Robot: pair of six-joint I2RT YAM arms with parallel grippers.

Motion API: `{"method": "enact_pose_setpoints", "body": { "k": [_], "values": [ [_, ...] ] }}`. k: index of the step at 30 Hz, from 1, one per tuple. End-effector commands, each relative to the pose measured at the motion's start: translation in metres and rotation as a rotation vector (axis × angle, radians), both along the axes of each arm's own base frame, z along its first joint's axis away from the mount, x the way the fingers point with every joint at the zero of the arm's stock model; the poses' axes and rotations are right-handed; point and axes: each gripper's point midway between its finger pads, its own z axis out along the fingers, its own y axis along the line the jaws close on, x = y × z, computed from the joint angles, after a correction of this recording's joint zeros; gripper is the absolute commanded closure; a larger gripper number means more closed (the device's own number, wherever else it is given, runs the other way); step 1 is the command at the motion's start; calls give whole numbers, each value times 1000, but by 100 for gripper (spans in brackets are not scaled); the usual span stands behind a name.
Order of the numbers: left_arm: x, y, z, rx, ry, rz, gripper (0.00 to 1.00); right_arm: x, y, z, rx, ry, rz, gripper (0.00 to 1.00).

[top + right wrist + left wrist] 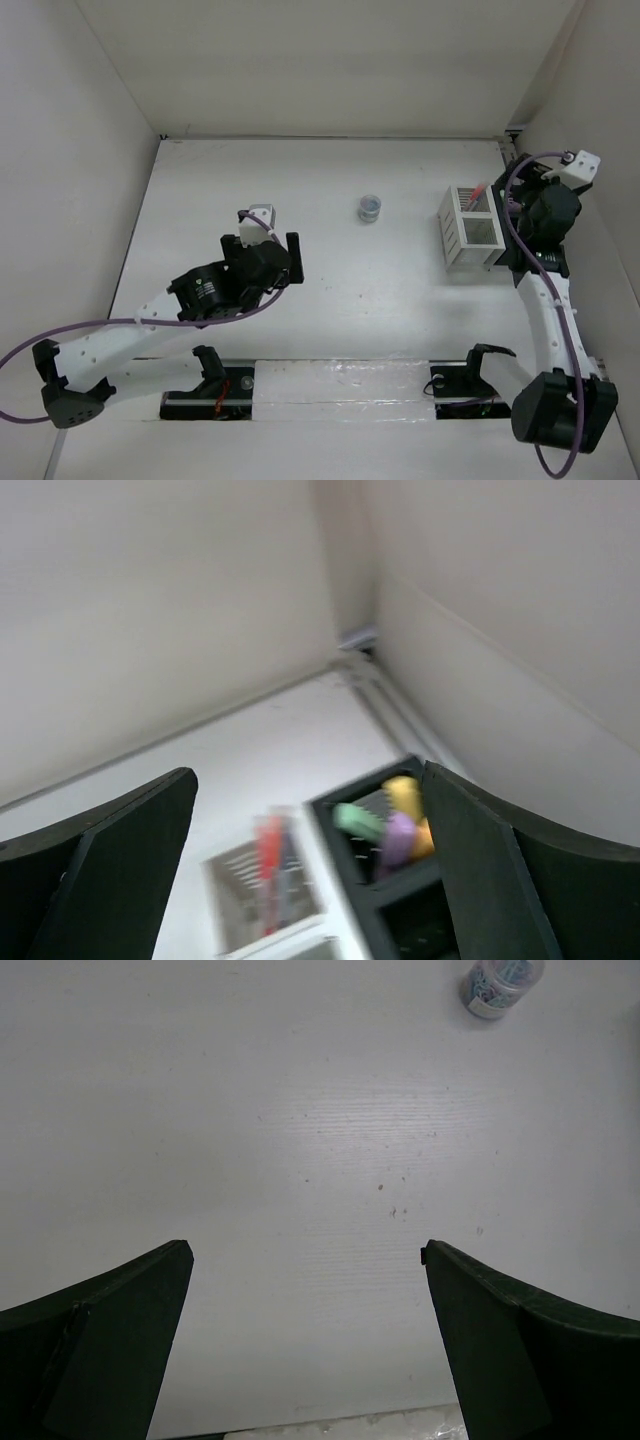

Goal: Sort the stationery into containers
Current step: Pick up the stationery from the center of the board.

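White desk point(330, 180), walled on three sides. Left arm point(150, 320) reaches in from the near-left corner toward the desk's middle. Its gripper point(305, 1250) is released, fingers spread wide over bare desk with nothing between them. Right arm point(548, 300) runs up the right edge, its wrist raised over the containers at the far right. The right gripper point(310, 772) is also released, jaws apart and empty, hanging above the boxes without touching them. White mesh box point(462, 238) stands just left of that wrist. Black mesh box point(408, 880) sits directly beside it on the wall side; from above it is mostly hidden under the arm. The right wrist view is blurred. In the black box it shows the green highlighter point(358, 822), purple highlighter point(397, 838), yellow highlighter point(403, 792) and a sliver of the orange highlighter point(425, 838), bunched together and leaning. Orange-red pens point(268, 865) stand in the white box, tips poking above the rim; a darker shaft beside them, too smeared to name. Small clear round jar of blue-and-white bits sits alone on open desk, well apart from both boxes, between the left gripper and the white box. In the left wrist view it shows at the upper right edge.
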Motion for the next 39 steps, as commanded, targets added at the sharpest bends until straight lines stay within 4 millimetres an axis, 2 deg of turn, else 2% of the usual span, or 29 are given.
{"method": "enact_pose_setpoints", "body": {
  "k": [1, 3, 5, 6, 7, 9, 10, 11, 13, 14, 15, 17, 19, 20, 21, 22, 24, 25, 26, 27, 32, 34, 35, 39],
  "values": [
    [6, 2, -2, 34, -5, 37, 0, -6, 44, 52, -12, -72, 114, 0],
    [7, -1, -2, 34, 1, 43, 0, -12, 70, 46, -9, -18, 166, 0],
    [10, -4, 4, 27, 0, 60, 0, -25, 81, 53, -5, -11, 174, 0],
    [10, -5, 5, 22, 6, 68, 0, -31, 84, 44, 10, 28, 167, 0],
    [12, -7, 8, 11, 5, 73, 0, -35, 96, 44, 18, 37, 196, 0],
    [17, -17, 20, -47, 7, 75, 0, -43, 107, 40, 43, 64, 223, 0],
    [20, -18, 24, -64, 5, 91, 0, -46, 120, 31, 52, 109, 261, 0],
    [24, -24, 31, -92, 3, 88, 0, -49, 127, 34, 51, 107, 286, 0],
    [32, -42, 42, -154, -16, 72, 0, -51, 141, 23, 43, 152, 323, 0],
    [35, -48, 44, -164, -22, 72, 0, -53, 160, 24, 37, 153, 373, 0],
    [43, -61, 46, -169, -24, 71, 0, -50, 169, 15, 14, 185, 387, 0],
    [55, -73, 45, -158, -31, 96, 0, -51, 191, 1, -29, 249, 410, 0],
    [82, -89, 36, -144, -9, 120, 0, -55, 208, -3, -26, 286, 414, 0],
    [87, -104, 28, -157, 48, 56, 0, -60, 212, -4, -34, 290, 405, 0],
    [98, -108, 23, -173, 73, 45, 0, -68, 220, 2, -32, 264, 408, 0],
    [117, -112, 12, -191, 83, 64, 0, -80, 219, 12, -4, 222, 432, 0],
    [131, -119, 8, -184, 71, 41, 0, -92, 240, 27, 42, 144, 558, 0],
    [144, -127, 4, -183, 77, 36, 0, -98, 240, 33, 52, 123, 573, 0],
    [149, -134, 0, -173, 85, 24, 0, -104, 239, 36, 56, 114, 588, 0],
    [157, -139, -2, -166, 90, 18, 0, -107, 237, 31, 37, 146, 581, 0],
    [191, -170, -32, -74, 126, 9, 0, -120, 235, 30, 2, 180, 599, 0],
    [194, -184, -38, -77, 151, -35, 0, -127, 235, 33, 27, 158, 626, 0],
    [196, -187, -42, -70, 159, -35, 0, -129, 233, 28, 25, 161, 626, 0],
    [210, -209, -52, -76, 165, -78, 0, -138, 222, 38, 54, 113, 629, 0]
  ]
}}
